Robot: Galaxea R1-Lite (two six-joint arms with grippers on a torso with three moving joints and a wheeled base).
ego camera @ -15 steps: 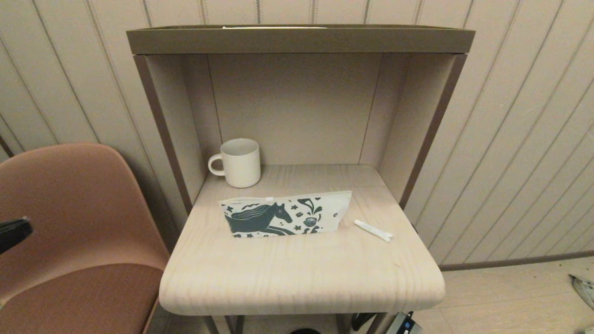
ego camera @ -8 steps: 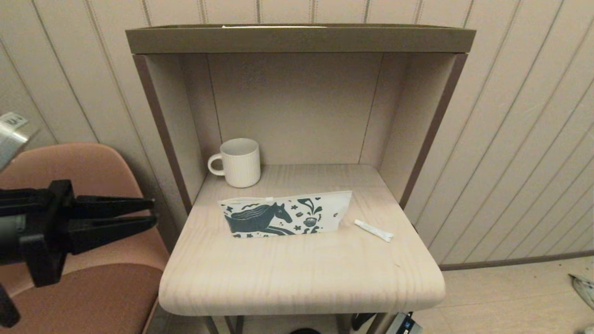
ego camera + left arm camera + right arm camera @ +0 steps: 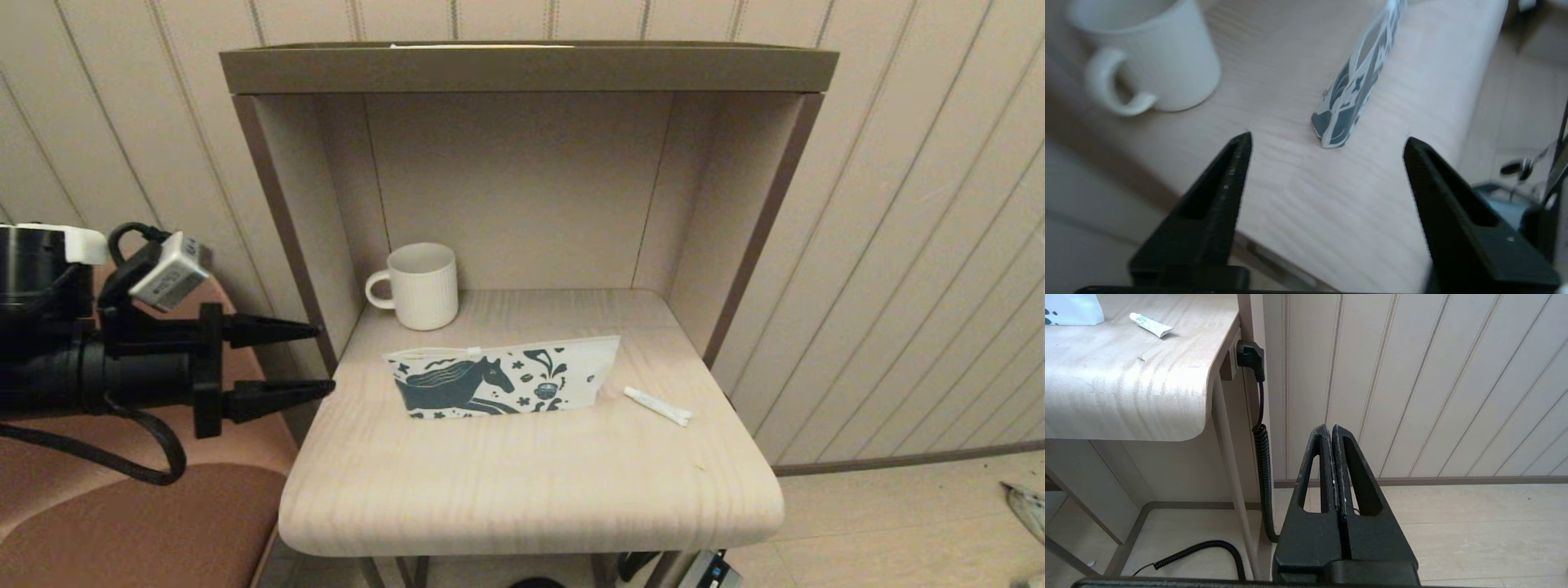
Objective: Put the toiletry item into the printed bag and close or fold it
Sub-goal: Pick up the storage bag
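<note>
The left gripper point(image 3: 325, 357) hung with fingers spread wide and empty, just off the table's point(image 3: 531, 490) left edge, arm level, pointing right at the printed bag point(image 3: 502, 376). That pouch stood on edge mid-table, teal horse facing near. The toiletry item point(image 3: 657, 406), a slim white tube, lay just right of it. The right gripper point(image 3: 1333, 430) was clenched empty, low beside the table's right side.

Left hand point(image 3: 322, 358) agape, right hand point(image 3: 1332, 430) seemingly closed.
</note>
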